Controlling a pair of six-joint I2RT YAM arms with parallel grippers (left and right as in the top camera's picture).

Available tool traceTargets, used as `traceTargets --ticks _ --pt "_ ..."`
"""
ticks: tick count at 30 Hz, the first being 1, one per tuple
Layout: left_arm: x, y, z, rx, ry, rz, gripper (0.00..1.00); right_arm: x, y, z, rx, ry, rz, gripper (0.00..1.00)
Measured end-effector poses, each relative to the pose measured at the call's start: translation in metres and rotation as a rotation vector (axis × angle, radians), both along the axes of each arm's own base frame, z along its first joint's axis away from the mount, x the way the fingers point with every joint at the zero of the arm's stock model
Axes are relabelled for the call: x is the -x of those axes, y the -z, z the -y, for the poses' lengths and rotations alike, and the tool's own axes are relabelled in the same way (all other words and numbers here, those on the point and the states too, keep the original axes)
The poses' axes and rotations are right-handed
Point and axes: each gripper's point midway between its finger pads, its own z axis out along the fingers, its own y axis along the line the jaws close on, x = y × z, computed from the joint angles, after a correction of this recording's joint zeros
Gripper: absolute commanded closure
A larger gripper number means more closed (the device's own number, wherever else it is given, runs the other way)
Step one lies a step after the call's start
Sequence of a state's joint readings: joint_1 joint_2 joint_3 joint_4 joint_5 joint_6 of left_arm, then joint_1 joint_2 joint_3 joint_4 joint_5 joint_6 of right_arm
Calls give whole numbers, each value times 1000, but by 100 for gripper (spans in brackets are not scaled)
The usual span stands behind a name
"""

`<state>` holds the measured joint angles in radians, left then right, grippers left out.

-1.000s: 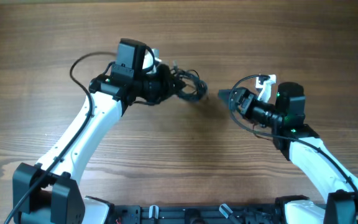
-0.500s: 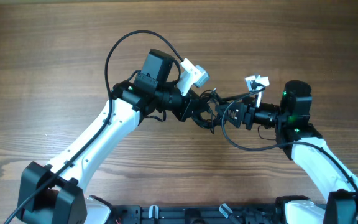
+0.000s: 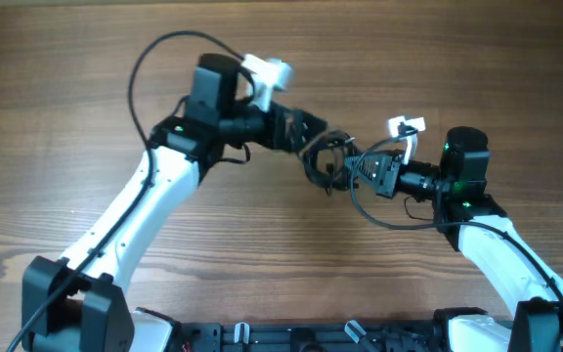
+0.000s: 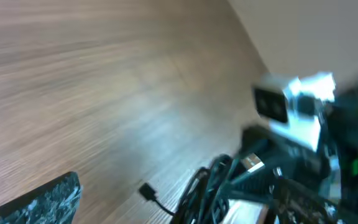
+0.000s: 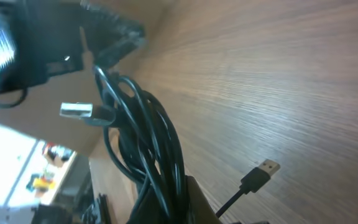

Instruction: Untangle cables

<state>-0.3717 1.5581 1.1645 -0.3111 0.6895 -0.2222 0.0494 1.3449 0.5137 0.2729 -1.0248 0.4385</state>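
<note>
Thin, glossy black cables (image 3: pixel 325 161), looped into a knotted bundle with a metal-tipped plug (image 5: pixel 267 167), hang mid-scene over the grained wooden desk (image 3: pixel 66 98). The right tool (image 3: pixel 362 172) is clamped on them. The left tool (image 3: pixel 306 132) is open and does not grip them.

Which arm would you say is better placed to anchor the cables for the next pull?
Probably the right: the cables run down between the right gripper's fingers; the left gripper is open and not holding them.
</note>
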Motion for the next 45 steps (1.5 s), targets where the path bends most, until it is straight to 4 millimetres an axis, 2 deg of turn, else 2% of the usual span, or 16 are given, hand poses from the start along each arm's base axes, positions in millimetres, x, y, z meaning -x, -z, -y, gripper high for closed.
traceTargets --ticks 3,5,6,8,9,10,11,13,16,19,22,30,34,38,42,45 --pt "-19 5 -23 29 -199 -144 0 -9 4 6 -5 80 -70 96" --pt "-13 13 -25 21 -238 -227 7 -10 4 6 -8 93 -79 96" --pt "-9 17 -25 12 -247 -256 0 -11 4 7 -9 99 -84 96" --pt "-4 22 -24 17 -284 -330 0 -12 4 7 -8 106 -87 96" --pt "-3 23 -24 36 -322 -385 16 -12 5 7 -8 106 -87 96" --pt "-3 24 -24 59 -365 -441 51 -12 5 7 -8 106 -87 96" --pt "-3 25 -24 65 -390 -466 66 -12 5 7 -8 106 -87 96" --pt "0 28 -18 57 -431 -498 70 -12 5 7 -8 106 -87 96" --pt "6 38 -6 30 -480 -538 71 -12 5 7 -8 106 -87 96" --pt "7 56 -1 -3 -550 -586 56 -12 5 7 -11 108 -93 95" --pt "5 67 -10 -40 -620 -602 48 -12 5 7 -11 109 -93 96" --pt "-2 78 -29 -71 -775 -614 46 -12 5 7 -35 124 -140 96" --pt "0 75 -19 -29 -801 -648 46 -12 5 7 -116 178 -301 96" --pt "1 68 -1 50 -833 -701 59 -12 4 7 -188 223 -438 96" --pt "2 67 1 85 -871 -744 48 -14 -1 7 -238 244 -493 96" --pt "6 74 -6 57 -918 -765 50 -17 -14 5 -277 223 -467 96"
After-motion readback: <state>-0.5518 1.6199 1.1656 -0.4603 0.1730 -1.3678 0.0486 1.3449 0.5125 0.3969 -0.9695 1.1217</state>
